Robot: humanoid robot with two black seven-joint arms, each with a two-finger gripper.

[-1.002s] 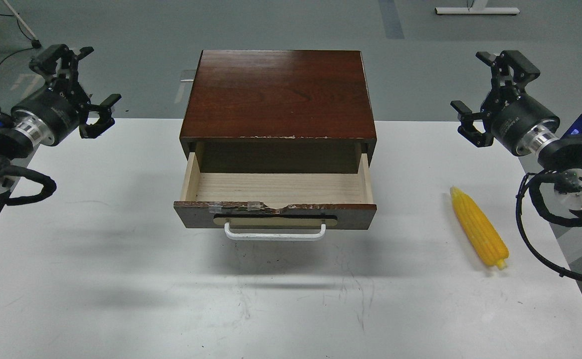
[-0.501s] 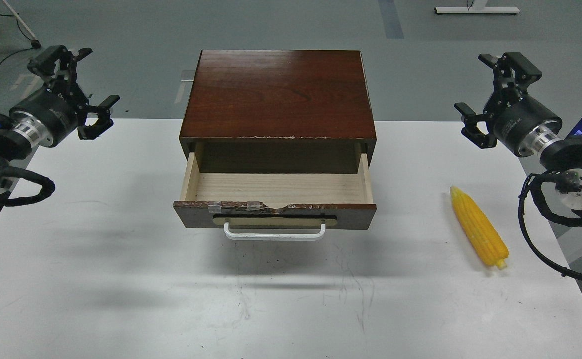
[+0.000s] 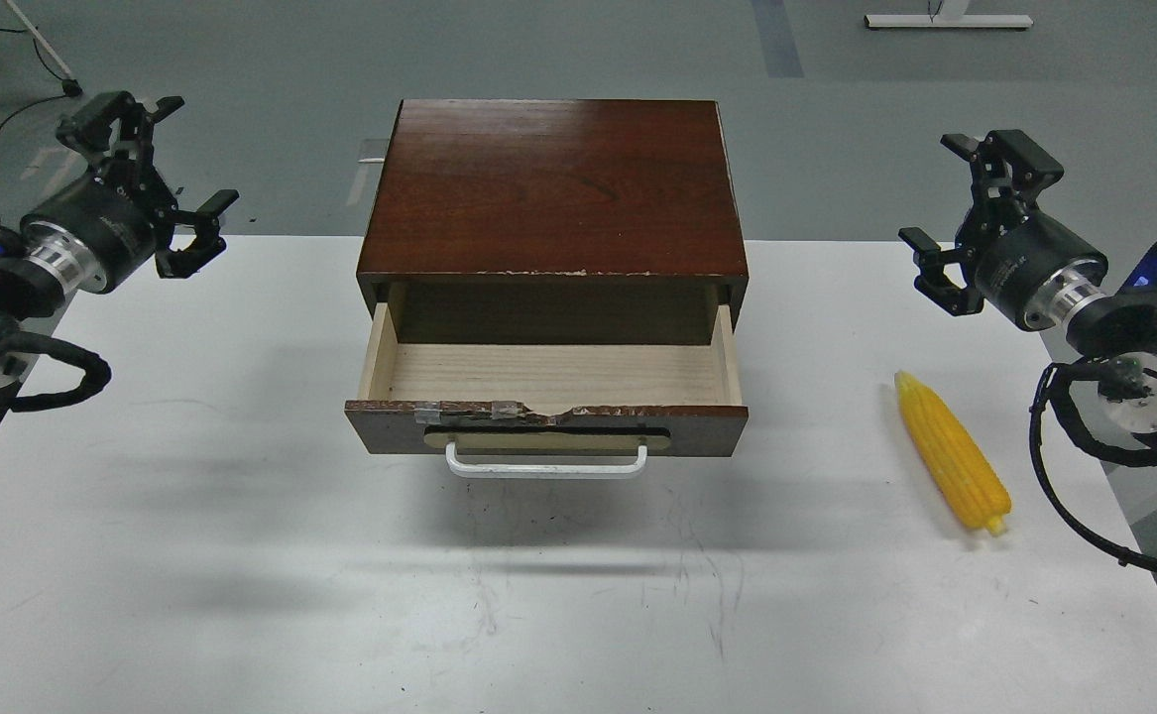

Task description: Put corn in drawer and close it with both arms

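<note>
Bright yellow tapered corn cob (image 3: 954,454) w/ rows of kernels is showing a paler stub at its near end. Dark reddish-brown wooden drawer (image 3: 546,428) is showing a pale wood-grain interior, white bar handle (image 3: 546,464), chipped pale top edge. Red-brown wooden cabinet top (image 3: 553,184) is showing streaky grain. White tabletop (image 3: 241,555) is showing faint grey scuffs.

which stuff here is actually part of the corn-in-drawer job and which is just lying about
Part of the job:
corn, lying on the table right of the cabinet
drawer, pulled open, nothing in it
left gripper, open
right gripper, open

Just there:
cabinet
white table
cable on the floor
</note>
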